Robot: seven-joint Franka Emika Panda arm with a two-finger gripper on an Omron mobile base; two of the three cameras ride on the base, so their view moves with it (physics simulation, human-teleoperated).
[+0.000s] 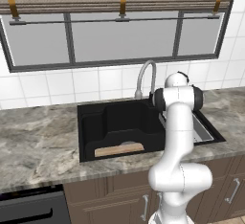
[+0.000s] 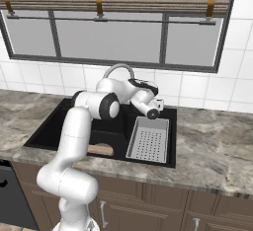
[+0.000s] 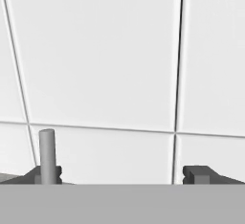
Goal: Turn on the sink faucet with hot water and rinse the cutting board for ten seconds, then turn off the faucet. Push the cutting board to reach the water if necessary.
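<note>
Left base view: board (image 1: 118,149) lies flat at the sink's (image 1: 91,137) front, faucet (image 1: 145,77) arches behind, the arm blocks the drainboard (image 1: 203,131). Right base view: hand (image 2: 157,107) sits near the faucet base, above the drainboard. Hand view: fingers (image 3: 196,173) spread wide, nothing held, wall tiles (image 3: 95,50) ahead, grey rod (image 3: 47,153) by the left finger.

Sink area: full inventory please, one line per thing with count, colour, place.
sink: 1, matte black, set in the counter under the window
faucet: 1, silver-grey, behind the basin
cutting board: 1, light tan, flat in the basin at its front
drainboard tray: 1, grey, right part of the sink
counter: 1, grey marble
window: 1, three panes, above the sink
gripper: 1, open, by the faucet's base, facing the tiles
</note>
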